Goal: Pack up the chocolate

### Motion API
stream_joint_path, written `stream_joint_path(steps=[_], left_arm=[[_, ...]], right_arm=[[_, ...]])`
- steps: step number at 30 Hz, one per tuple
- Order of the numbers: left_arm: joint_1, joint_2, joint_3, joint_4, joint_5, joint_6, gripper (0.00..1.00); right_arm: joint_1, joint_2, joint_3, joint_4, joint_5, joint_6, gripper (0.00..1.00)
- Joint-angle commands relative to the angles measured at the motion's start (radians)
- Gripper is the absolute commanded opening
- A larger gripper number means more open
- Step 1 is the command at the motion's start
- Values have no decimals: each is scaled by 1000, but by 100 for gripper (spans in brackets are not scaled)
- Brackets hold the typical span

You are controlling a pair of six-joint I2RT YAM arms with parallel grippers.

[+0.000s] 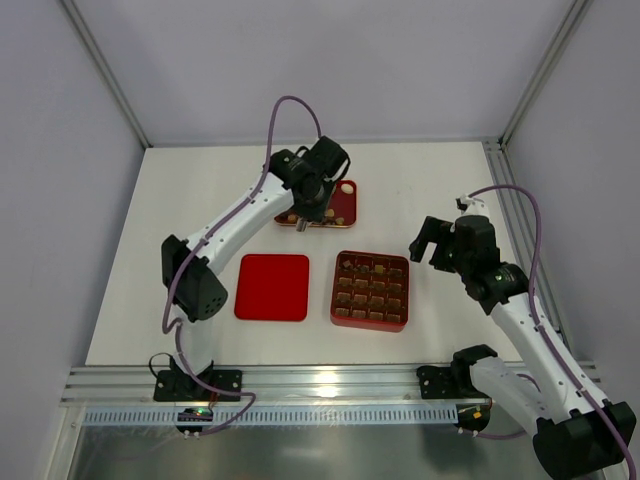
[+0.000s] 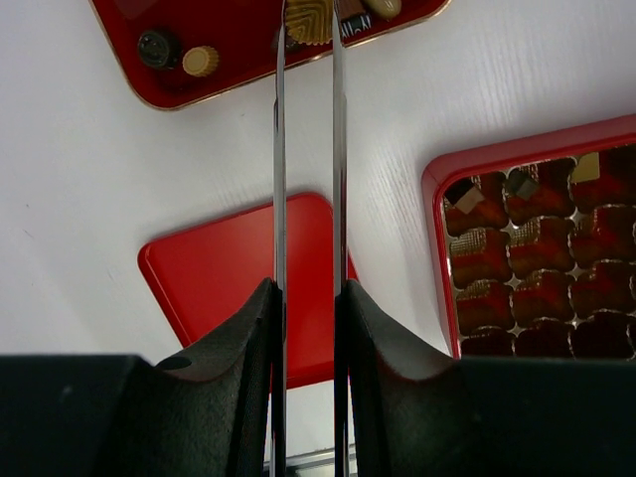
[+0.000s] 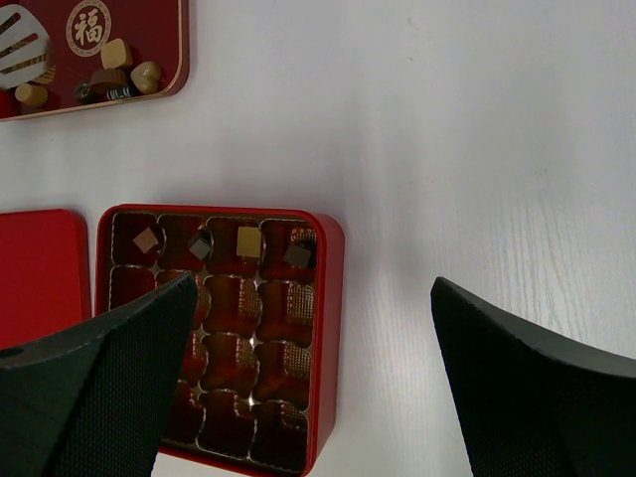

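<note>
Left gripper [image 2: 308, 45] is narrowed on a tan ridged chocolate [image 2: 308, 18] in the red tray [image 2: 238, 55]. Four pieces [image 3: 248, 241] sit in the far row of the gridded box [image 3: 333, 298]. Right gripper [image 3: 313, 288] is spread wide and empty, near the box.

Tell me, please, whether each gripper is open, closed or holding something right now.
Left gripper: closed on a tan chocolate.
Right gripper: open, holding nothing.

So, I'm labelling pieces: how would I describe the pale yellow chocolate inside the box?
Find the red gridded box beside the flat lid. Four pieces fill its row nearest the tray; the pale yellow chocolate sits between two dark ones.
</note>
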Motion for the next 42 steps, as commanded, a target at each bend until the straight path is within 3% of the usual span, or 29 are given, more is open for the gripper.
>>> stream_joint_path(steps=[1, 25, 42], left_arm=[[-32, -104, -32, -18, -17, -30, 28], [-355, -373, -365, 16, -42, -230, 28], [-418, -355, -406, 39, -40, -244, 29]], right_arm=[[-3, 5, -4, 43, 9, 8, 100], [-3, 2, -13, 46, 13, 38, 100], [-3, 27, -27, 64, 10, 38, 100]])
